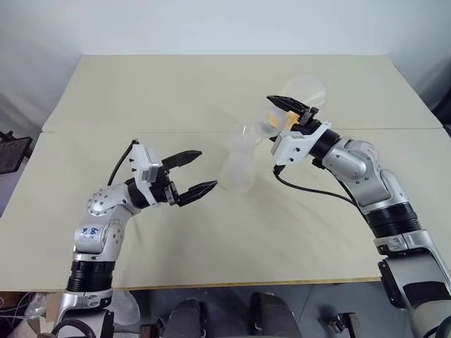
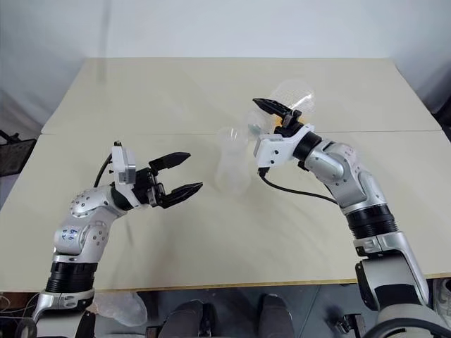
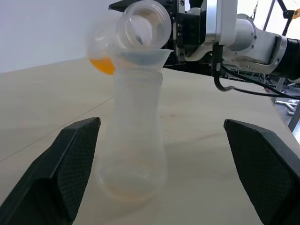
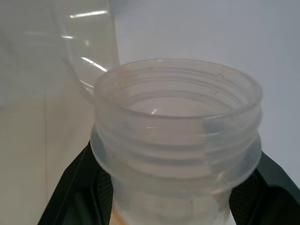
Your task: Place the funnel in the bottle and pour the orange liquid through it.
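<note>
1. Your left gripper [image 1: 196,172] stands wide open, empty, just left of the bottle [image 1: 238,163].
2. The bottle stands upright mid-table [image 1: 211,91], funnel [image 3: 140,57] seated in its neck.
3. Your right gripper [image 1: 292,107] clamps a flask [image 1: 296,95] tipped leftward, mouth over the funnel, orange liquid [image 3: 104,64] inside.

The funnel [image 3: 143,57] hides its stem inside the bottle [image 3: 136,136] neck, and its cone is part covered by the tilted flask [image 3: 136,26] above it. In the right wrist view the flask's threaded mouth is cut off below, covering most of the right tool's fingers [image 4: 70,197]. Whether orange liquid [image 3: 104,65] is flowing cannot be told.
</note>
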You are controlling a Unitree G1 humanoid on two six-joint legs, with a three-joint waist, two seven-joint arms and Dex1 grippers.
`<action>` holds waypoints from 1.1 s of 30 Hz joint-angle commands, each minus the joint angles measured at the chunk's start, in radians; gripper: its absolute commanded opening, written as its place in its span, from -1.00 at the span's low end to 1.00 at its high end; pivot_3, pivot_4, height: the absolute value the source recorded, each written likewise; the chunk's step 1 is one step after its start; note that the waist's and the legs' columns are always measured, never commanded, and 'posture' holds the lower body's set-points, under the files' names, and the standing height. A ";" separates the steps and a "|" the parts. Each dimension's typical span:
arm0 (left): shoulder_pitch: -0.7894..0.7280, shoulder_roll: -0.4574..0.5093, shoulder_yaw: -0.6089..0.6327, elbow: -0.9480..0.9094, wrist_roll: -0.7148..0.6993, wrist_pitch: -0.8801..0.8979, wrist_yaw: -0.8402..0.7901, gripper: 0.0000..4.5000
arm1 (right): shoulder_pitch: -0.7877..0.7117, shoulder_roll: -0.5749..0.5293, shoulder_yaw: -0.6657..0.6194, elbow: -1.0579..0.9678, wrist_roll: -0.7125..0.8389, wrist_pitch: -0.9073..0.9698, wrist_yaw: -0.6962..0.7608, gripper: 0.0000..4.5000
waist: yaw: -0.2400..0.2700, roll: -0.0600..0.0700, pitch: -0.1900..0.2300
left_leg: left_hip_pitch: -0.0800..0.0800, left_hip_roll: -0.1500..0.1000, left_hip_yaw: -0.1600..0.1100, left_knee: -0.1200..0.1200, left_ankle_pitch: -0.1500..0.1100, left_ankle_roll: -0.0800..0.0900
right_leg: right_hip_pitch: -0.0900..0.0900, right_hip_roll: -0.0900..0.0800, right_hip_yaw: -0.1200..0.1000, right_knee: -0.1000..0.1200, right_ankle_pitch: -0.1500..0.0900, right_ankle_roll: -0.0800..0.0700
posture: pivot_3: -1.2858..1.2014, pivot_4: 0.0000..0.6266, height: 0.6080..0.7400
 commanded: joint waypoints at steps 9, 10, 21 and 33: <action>0.027 -0.031 -0.018 -0.039 0.011 -0.053 0.025 1.00 | -0.058 0.004 0.012 -0.014 -0.054 -0.016 -0.046 0.15 | -0.003 0.000 0.000 | 0.000 0.000 0.000 0.000 0.000 0.000 | 0.000 0.000 -0.001 0.000 0.000 0.000 | 0.03 -0.52 1.00; 0.028 -0.033 -0.019 -0.039 0.012 -0.056 0.027 1.00 | -0.062 0.004 0.016 -0.011 -0.058 -0.017 -0.048 0.15 | -0.002 0.000 0.000 | 0.000 0.000 0.000 0.000 0.000 0.000 | 0.000 0.000 -0.001 0.000 0.000 0.000 | 0.03 -0.52 1.00; 0.043 -0.050 -0.031 -0.043 0.022 -0.075 0.051 1.00 | -0.108 0.007 0.046 0.031 -0.080 -0.039 -0.061 0.15 | -0.002 0.000 0.000 | 0.000 0.000 0.000 0.000 0.000 0.000 | 0.000 0.000 -0.001 0.000 0.000 0.000 | 0.03 -0.52 1.00; 0.041 -0.056 -0.035 -0.044 0.021 -0.087 0.066 1.00 | -0.137 -0.009 0.066 0.074 -0.147 -0.071 -0.120 0.15 | -0.002 0.000 0.000 | 0.000 0.000 -0.001 0.000 0.000 0.000 | 0.000 0.000 -0.001 0.000 0.000 0.000 | 0.03 -0.52 1.00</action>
